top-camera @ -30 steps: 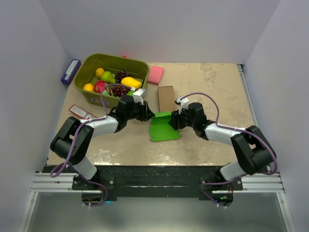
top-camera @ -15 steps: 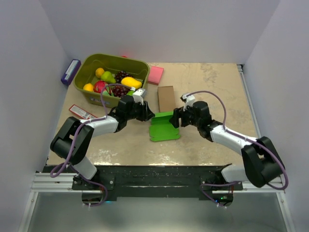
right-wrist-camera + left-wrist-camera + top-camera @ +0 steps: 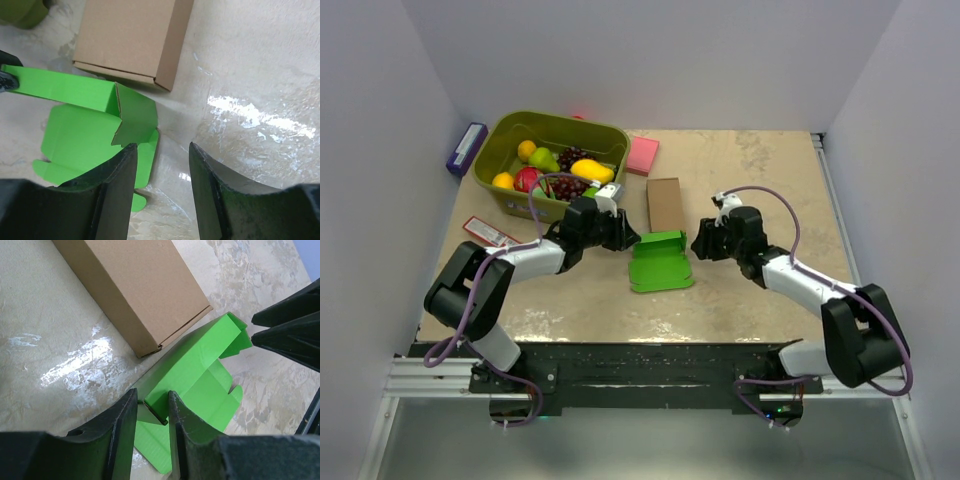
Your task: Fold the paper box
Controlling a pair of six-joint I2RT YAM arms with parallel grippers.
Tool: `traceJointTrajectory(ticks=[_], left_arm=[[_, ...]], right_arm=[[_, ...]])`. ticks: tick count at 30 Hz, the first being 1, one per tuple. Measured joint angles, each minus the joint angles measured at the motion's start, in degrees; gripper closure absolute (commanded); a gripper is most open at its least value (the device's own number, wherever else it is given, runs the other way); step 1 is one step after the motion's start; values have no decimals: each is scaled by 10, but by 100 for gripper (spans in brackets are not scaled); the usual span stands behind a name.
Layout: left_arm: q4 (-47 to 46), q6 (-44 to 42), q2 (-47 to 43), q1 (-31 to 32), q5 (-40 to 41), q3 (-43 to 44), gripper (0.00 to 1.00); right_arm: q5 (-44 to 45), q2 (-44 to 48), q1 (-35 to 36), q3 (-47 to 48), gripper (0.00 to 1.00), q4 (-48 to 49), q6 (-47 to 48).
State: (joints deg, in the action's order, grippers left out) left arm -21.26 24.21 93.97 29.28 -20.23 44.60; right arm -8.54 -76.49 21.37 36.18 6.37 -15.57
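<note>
- The paper box (image 3: pixel 660 262), bright green and partly folded, is seen in the top view at the middle of the table (image 3: pixel 770 180), between the two grippers. Its flat panels lie on the surface and one wall is raised at its upper edge.
- The left gripper (image 3: pixel 625 238) is closed on the upper left end of that raised wall. In the left wrist view the card edge is pinched between its two fingers (image 3: pixel 120 435).
- The right gripper (image 3: pixel 703 243) is held just to the right of the paper box with its jaws apart. In the right wrist view bare table and the card's edge are seen between its fingers (image 3: pixel 115 190), and the card is not touched.
- No writing or brand can be read in any view. A red and white packet (image 3: pixel 492 233) at the left of the top view bears a label that is too small to be made out.
- A plain brown cardboard box (image 3: pixel 665 203) lies just above the paper box. Its closed flap seam is shown only by the wrist views.
- The raised wall's folded corner and a rounded tab are shown by the right wrist view; they are not resolved from above.
- Only in the top view are the fruit in an olive basket (image 3: pixel 510 140) at the upper left, a pink pad (image 3: pixel 642 155) beside it and a purple object (image 3: pixel 466 148) at the left wall to be seen.
</note>
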Motion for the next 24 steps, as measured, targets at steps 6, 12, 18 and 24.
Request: traceJointTrajectory(ticks=[6,12,18,24], left_arm=[[10,0,0,0,-2,4,66],[23,-8,2,0,-4,12,66],[29,-11,4,0,-6,17,67],[30,-13,9,-1,-11,23,67]], right_arm=[[-4,-23,11,8,51,-7,10],[-15,-44,19,15,50,-4,27],[-16,-68,24,23,50,5,45],[-22,-89,26,37,49,19,61]])
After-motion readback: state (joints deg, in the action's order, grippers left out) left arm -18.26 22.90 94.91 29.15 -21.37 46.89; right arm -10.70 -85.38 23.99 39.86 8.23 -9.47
